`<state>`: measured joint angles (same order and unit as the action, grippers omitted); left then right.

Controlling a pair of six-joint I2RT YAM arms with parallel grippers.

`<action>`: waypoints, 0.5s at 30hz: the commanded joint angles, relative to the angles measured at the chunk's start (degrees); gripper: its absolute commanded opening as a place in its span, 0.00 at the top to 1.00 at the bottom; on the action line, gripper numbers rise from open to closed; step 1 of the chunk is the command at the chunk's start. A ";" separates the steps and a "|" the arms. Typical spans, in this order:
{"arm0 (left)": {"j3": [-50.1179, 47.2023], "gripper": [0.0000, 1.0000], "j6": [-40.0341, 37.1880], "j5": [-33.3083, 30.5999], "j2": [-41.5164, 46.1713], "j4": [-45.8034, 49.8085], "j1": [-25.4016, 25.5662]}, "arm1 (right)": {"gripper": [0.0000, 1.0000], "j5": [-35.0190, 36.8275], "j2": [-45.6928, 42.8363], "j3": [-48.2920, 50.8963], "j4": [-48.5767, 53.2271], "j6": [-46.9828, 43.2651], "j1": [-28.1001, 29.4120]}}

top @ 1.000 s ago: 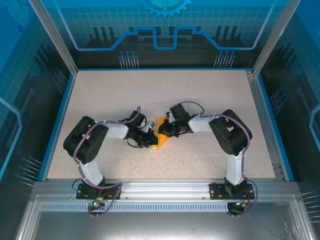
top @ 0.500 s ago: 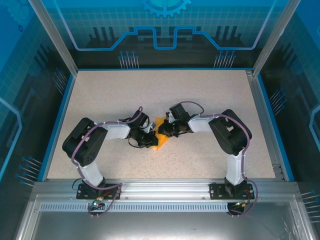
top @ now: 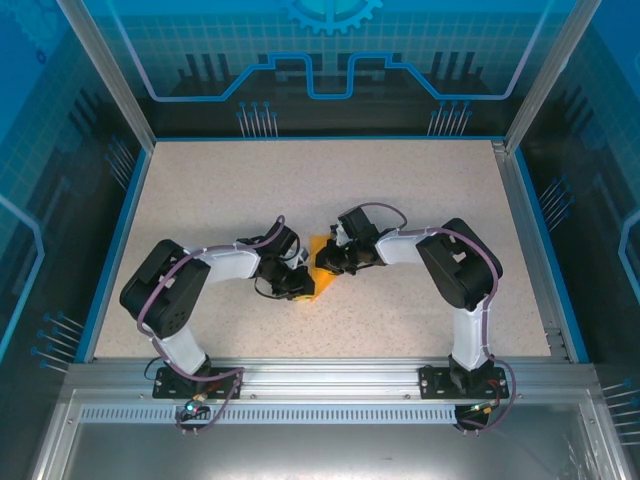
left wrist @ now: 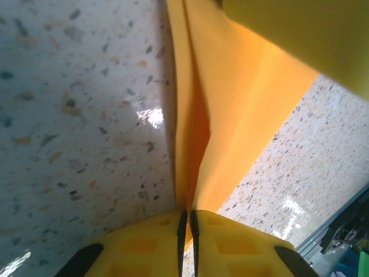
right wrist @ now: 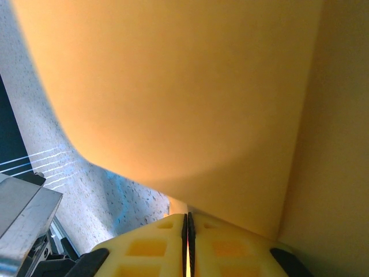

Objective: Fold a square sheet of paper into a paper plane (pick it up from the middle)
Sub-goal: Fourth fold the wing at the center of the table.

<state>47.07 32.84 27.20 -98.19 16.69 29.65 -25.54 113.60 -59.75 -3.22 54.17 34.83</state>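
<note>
The square sheet of paper [top: 314,280] is bright orange and partly folded, resting on the table between my two grippers at the middle. In the left wrist view the paper [left wrist: 230,104] runs as a narrow creased fold straight into my left gripper [left wrist: 186,212], whose pads pinch its edge with a hairline gap. My left gripper [top: 304,284] is at the sheet's lower left. The right gripper [top: 323,262] holds the upper right part. In the right wrist view the paper [right wrist: 173,86] curves over the shut right gripper [right wrist: 185,216], with orange showing between the pads.
The speckled beige table [top: 300,190] has a blue rim and dark walls at the back and sides. An aluminium rail [top: 320,375] runs along the near edge where both arm bases are bolted. Both arms are bent inward, elbows out.
The left arm's elbow and upper link have swung a little left and toward the near edge. The paper and the right arm stay where they were.
</note>
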 commanded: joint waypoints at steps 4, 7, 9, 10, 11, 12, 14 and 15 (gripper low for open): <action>-1.05 0.92 -1.06 -2.29 -0.97 9.71 0.76 | 0.88 5.89 4.96 1.57 7.16 -1.11 0.06; -0.97 0.93 -1.18 -1.67 -1.88 9.28 0.95 | 0.88 5.77 5.25 1.43 7.18 -1.12 0.23; -1.08 0.93 -1.24 -1.80 -1.62 9.66 1.19 | 0.88 5.93 5.38 1.44 7.35 -1.09 0.24; -1.34 0.93 -1.10 -1.99 -1.03 9.81 1.18 | 0.88 5.94 5.40 1.41 7.40 -1.14 0.29; -1.78 0.94 -0.73 -2.52 -0.06 9.86 1.20 | 0.88 5.96 5.56 1.29 7.52 -1.00 0.31; -2.31 0.94 -0.01 -3.31 1.37 9.71 1.20 | 0.88 5.96 5.65 1.24 7.60 -0.97 0.27; -3.15 0.93 1.20 -5.10 4.64 10.17 1.20 | 0.88 6.05 5.75 1.27 7.55 -0.92 0.32; -3.43 0.93 1.90 -6.53 6.53 10.54 1.20 | 0.88 6.03 5.75 1.23 7.60 -0.91 0.29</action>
<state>45.98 33.08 24.84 -95.70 19.20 30.24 -25.58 113.86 -60.36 -2.39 54.17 34.83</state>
